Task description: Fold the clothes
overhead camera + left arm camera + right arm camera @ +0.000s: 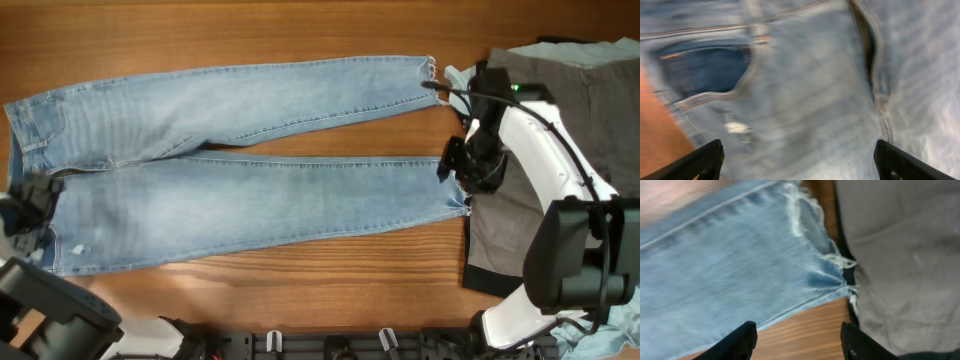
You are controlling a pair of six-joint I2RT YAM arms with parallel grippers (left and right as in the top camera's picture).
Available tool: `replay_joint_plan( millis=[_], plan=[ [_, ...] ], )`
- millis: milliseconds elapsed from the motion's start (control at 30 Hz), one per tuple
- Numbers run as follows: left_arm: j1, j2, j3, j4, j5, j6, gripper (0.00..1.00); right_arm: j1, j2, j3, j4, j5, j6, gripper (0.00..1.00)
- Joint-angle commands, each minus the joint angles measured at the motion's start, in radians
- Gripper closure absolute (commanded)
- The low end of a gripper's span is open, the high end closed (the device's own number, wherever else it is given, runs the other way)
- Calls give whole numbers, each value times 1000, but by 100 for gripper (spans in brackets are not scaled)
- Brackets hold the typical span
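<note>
Light-blue jeans (250, 170) lie flat on the wooden surface (300, 30), legs pointing right. Left gripper (799, 161) over the waist near a pocket, jaws spread wide. Right gripper (797, 339) over the frayed lower hem, jaws apart, beside the grey shorts (905, 255).

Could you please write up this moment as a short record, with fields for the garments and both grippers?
jeans: light-blue denim, spread flat, waist at left, legs running right
left gripper: open, above the waist end, near a pocket
right gripper: open, above the frayed hem of the nearer leg
grey shorts: at right beside the hems, partly under the right arm
table: wooden
fold: not yet started
</note>
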Motion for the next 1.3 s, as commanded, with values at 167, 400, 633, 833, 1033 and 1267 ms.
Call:
replay_joint_plan(
  millis=[167,400,633,833,1033,1267],
  plan=[
    [167,-11,-3,-23,10,-17,14,-87,-2,-251,172,-17,106,47],
    [167,-11,-3,-18,-2,-16,15,-88,-2,-357,402,-117,142,56],
    [167,-11,-3,-21,-3,-16,9,-88,-3,-328,432,-190,37,93],
    [167,-11,-3,-24,-22,-12,4,-102,-5,-293,310,59,92,42],
    [167,-11,-3,-31,-44,-12,2,-201,-43,-282,316,-215,-111,44],
    [167,-11,-3,-32,-44,-12,1,-199,-261,-275,247,-374,-206,37]
  ],
)
